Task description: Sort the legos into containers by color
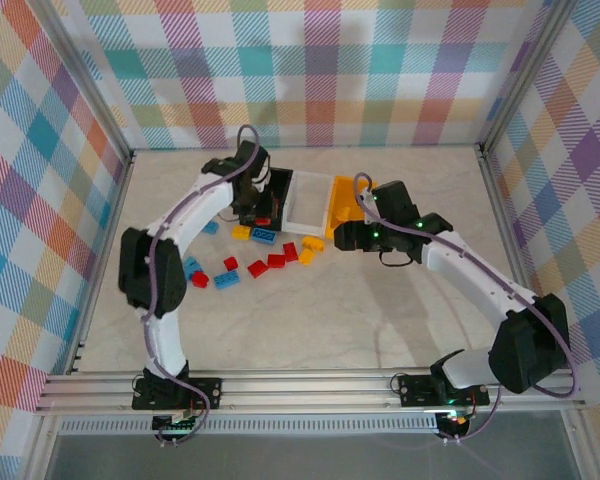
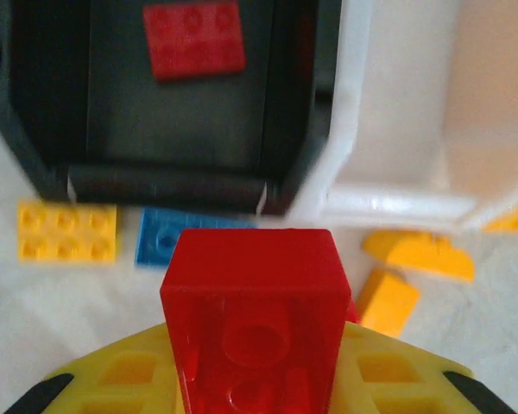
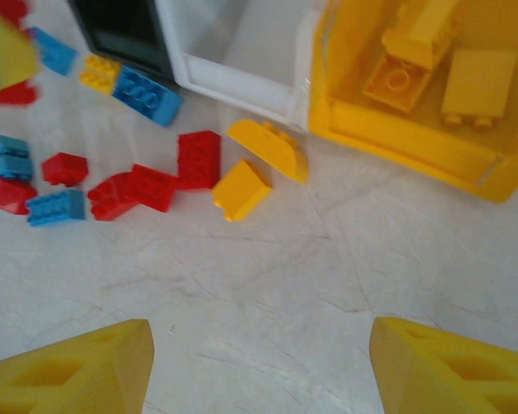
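One red brick (image 2: 255, 289) sits clamped in my left tool (image 2: 255, 388), with the yellow fingers (image 2: 112, 379) pressed against its two sides. Straight ahead of that tool stands the black bin (image 2: 164, 183), and a flat red plate (image 2: 194, 39) lies on its floor. On the surface between the tool and the bin's near wall I see a blue brick (image 2: 160, 237). A yellow brick (image 2: 66, 233) lies further to the tool's left. Ahead and to the tool's right is the white bin (image 2: 350, 147), set right against the black one. Near its front edge lie an orange arch piece (image 2: 419, 254) and an orange sloped brick (image 2: 387, 302).

My right tool (image 3: 259, 371) stands wide, with nothing between its fingers, above bare surface (image 3: 328, 285). Ahead and to its right is the yellow bin (image 3: 397, 142), which holds several yellow-orange pieces (image 3: 479, 82). The arch piece and the sloped brick lie just ahead of this tool, at the white bin's near corner. Ahead and to its left, a loose scatter of red bricks (image 3: 198, 158) and blue bricks (image 3: 56, 207) spreads over the surface, well apart from the fingers.
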